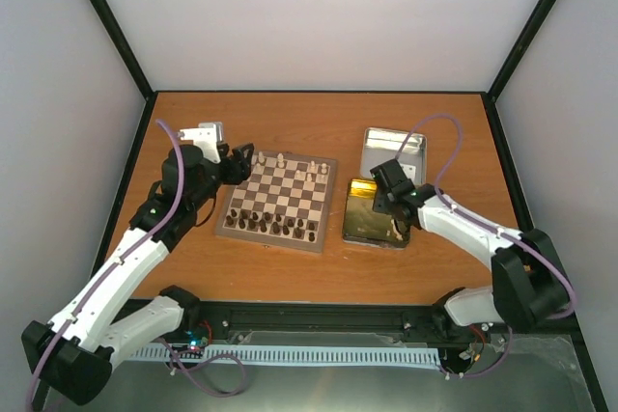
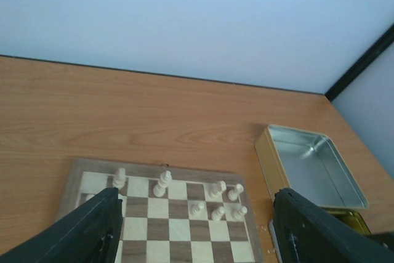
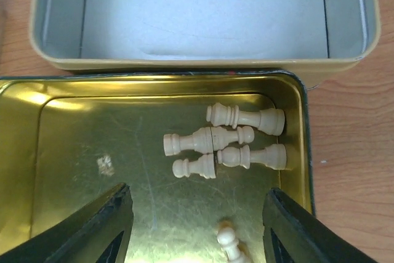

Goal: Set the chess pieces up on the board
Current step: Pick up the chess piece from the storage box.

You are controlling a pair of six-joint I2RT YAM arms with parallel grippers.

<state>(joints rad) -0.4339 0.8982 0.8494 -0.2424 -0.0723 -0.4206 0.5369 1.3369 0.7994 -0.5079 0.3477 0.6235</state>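
The right hand (image 3: 197, 192) hangs low over the shiny gold rectangular tin (image 3: 74, 152). Its fingers (image 3: 104, 226) stand apart and grasp nothing. Inside this tin lie several tiny cream-white chess pieces (image 3: 229, 140) on their sides: a tight group near the right wall and a single one (image 3: 228, 237) lower, between the fingers.

The step in hand seems to be to pick one piece from the tin. The single piece looks like the better choice, because the group touches together and two pieces could come up at once. The hand should go straight down, centre on the piece, close gently across its thin body, and keep away from the tin wall.

The left hand (image 1: 241, 165) is released and empty at the far left corner of the square wooden chessboard with dark brown and cream checks (image 1: 278, 202). Some cream pieces (image 2: 161, 184) stand upright on the far rows, and dark brown pieces (image 1: 266, 224) on the near rows. The left hand must lift carefully so it does not knock them.

The silver tin lid (image 1: 394, 153) lies just behind the gold tin. All rests on an orange-brown wooden bench (image 1: 319, 123) with a smooth grain, closed by a black frame (image 1: 116, 26) and pale plain walls (image 1: 319, 16).
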